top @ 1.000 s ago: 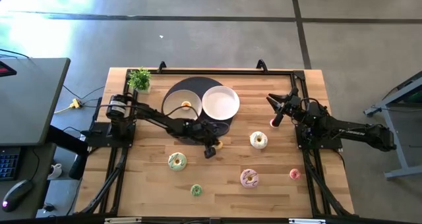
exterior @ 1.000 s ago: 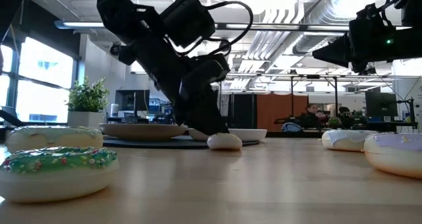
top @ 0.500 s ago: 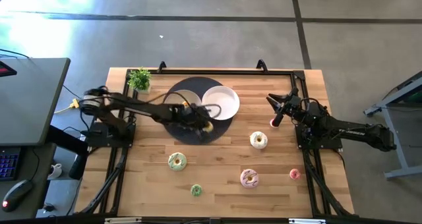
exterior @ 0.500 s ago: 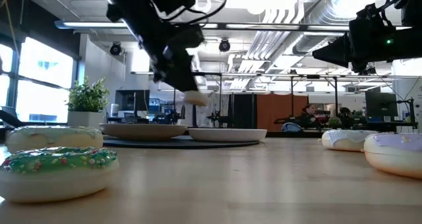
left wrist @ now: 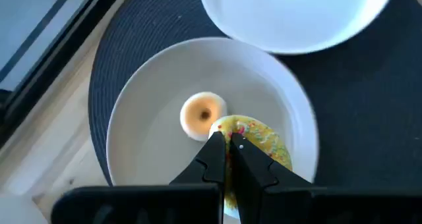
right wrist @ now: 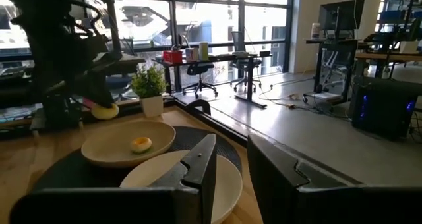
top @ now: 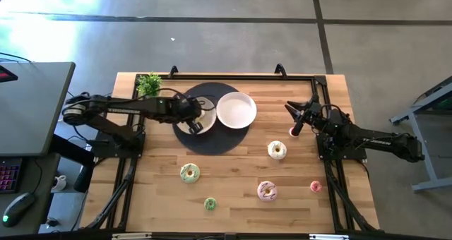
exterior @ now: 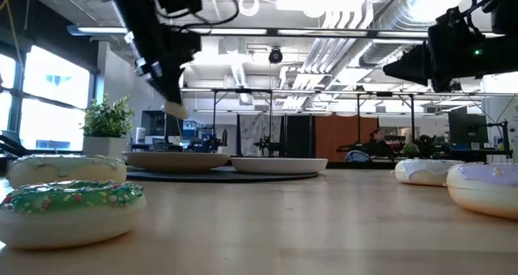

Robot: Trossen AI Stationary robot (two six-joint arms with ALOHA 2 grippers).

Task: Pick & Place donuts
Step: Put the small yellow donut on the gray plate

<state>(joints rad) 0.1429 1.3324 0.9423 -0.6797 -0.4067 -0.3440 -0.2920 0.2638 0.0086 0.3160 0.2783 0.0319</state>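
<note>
My left gripper (top: pixel 197 124) hangs over the left white plate (left wrist: pixel 132 138), shut on a small yellow sprinkled donut (left wrist: pixel 258 143). A tiny orange donut (left wrist: pixel 201 114) lies flat in that plate. The low view shows the yellow donut (exterior: pixel 173 108) in the air above the plate (exterior: pixel 174 160). On the wood lie a white-iced donut (top: pixel 277 150), a green-iced donut (top: pixel 189 173), a tiny green one (top: pixel 210 204), a pink-iced one (top: pixel 267 191) and two tiny red ones (top: pixel 316 187) (top: pixel 292 132). My right gripper (top: pixel 296 116) waits open at the table's right. My left gripper pinches the yellow donut by its rim (left wrist: pixel 245 136) between the two fingers, coming from above and pointing down. The donut is lifted clear and hangs below the fingertips (exterior: pixel 168 97), above the left plate.
Both plates sit on a dark round mat (top: pixel 212 142); the right plate (top: pixel 236 109) holds nothing. A small potted plant (top: pixel 149 85) stands at the far left corner. Bare wood lies between the mat and the donuts along the near side.
My left gripper has lifted the yellow donut off the table at the mat's near edge. It has carried the donut up and toward the far left, to a place over the left plate. The right arm has kept still.
</note>
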